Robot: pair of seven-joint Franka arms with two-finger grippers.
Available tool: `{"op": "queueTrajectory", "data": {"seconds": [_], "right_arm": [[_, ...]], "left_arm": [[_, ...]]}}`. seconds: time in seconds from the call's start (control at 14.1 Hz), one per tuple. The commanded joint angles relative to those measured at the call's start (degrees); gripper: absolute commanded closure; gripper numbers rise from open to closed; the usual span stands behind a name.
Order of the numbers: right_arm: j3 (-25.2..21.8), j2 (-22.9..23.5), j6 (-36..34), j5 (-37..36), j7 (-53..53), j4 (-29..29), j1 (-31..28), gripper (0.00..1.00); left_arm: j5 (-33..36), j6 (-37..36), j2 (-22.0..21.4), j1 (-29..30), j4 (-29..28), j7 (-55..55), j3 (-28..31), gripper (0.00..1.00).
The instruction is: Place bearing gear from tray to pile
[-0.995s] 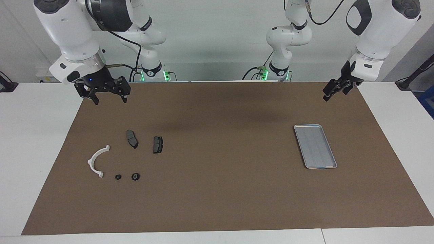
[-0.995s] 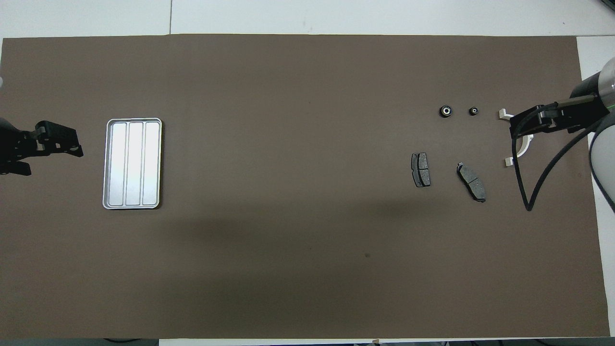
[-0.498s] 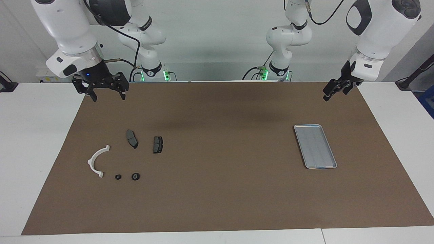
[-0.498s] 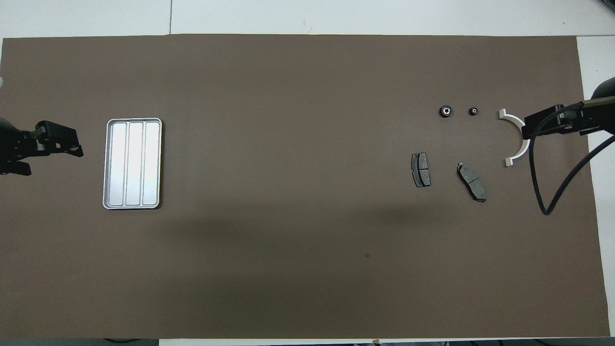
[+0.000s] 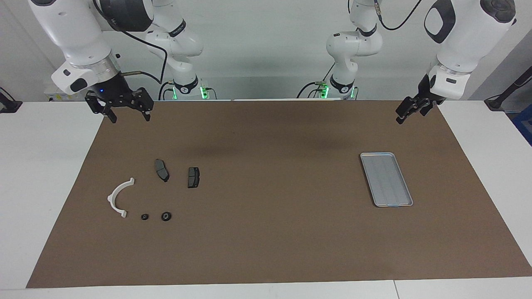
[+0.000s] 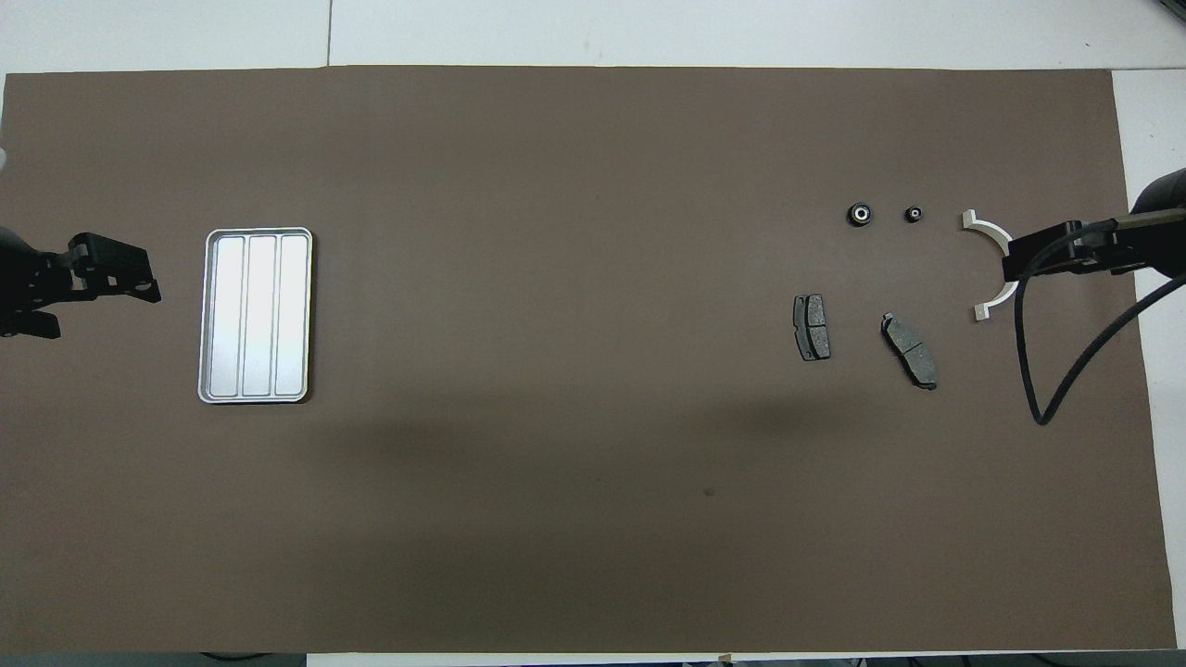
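The right end effector [image 5: 127, 117] hangs open and empty over the brown mat's [image 5: 270, 232] edge nearest the robots, at the right arm's end. The two bearing gears [image 5: 166, 216] lie on the mat, well apart from it, beside the white bracket [image 5: 117, 197] and brake pads [image 5: 161, 170]. The left end effector [image 5: 405, 114] waits open, above the mat near the tray [image 5: 386, 179].

White bracket [image 6: 993, 266]: middle of arc covered by right gripper [image 6: 1024, 259] at overhead view's right edge. Left gripper [image 6: 139, 289]: body cut off at left edge.
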Motion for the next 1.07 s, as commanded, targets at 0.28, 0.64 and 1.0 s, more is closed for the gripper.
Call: {"op": "queueTrajectory", "data": {"seconds": [0.28, 0.64, 1.0], "right_arm": [[-2.2, -3.3, -0.5, 0.2, -0.7, -2.0, 1.6, 0.00], [-2.3, -5.4, -1.2, 0.3, -0.6, -2.9, 2.1, 0.00], [-2.3, -5.2, -1.0, 0.4, -0.2, -3.8, 2.0, 0.00]], "left_arm": [[0.2, 0.2, -1.3, 0.3, -1.2, 0.4, -0.3, 0.00], [0.2, 0.2, -1.3, 0.3, -1.2, 0.4, -0.3, 0.00], [0.2, 0.1, -1.3, 0.3, -1.2, 0.4, -0.3, 0.00]]}}
